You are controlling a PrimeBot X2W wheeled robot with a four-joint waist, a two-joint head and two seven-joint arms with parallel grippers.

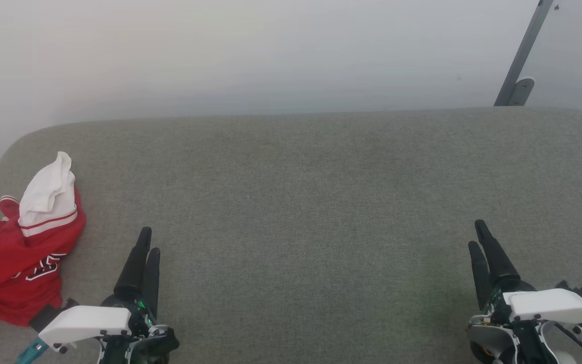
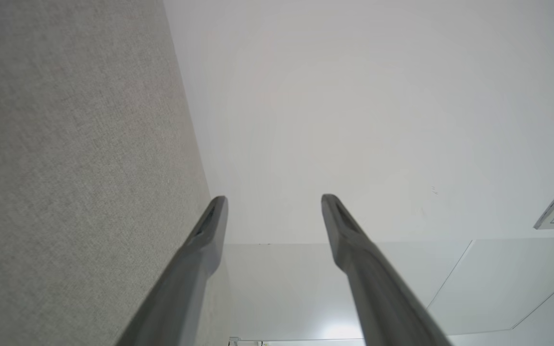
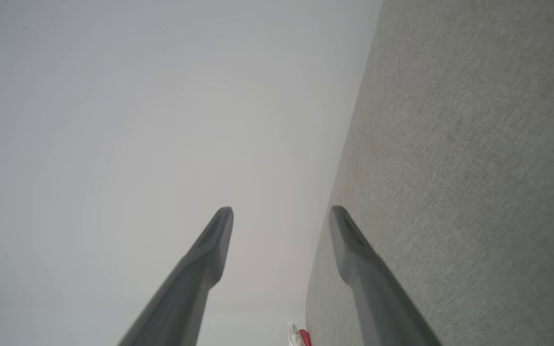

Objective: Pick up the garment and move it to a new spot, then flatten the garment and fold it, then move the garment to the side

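The garment [image 1: 15, 253], a red shirt with a white sleeve sticking up and striped trim, lies crumpled at the left end of the grey fabric surface [image 1: 311, 202]. Part of a dark, white-outlined number shows on it. A small bit of the garment [image 3: 301, 337] peeks in at the bottom of the right wrist view. My left gripper [image 1: 149, 238] hovers just right of the garment, open and empty, its fingers spread in the left wrist view [image 2: 273, 202]. My right gripper [image 1: 477, 233] is far off at the lower right, also open [image 3: 282, 214] with nothing between its fingers.
A pale wall [image 1: 250, 55] rises behind the grey surface. A grey metal post with a foot [image 1: 521, 65] leans at the back right. The surface's rounded left corner [image 1: 13, 146] lies just beyond the garment.
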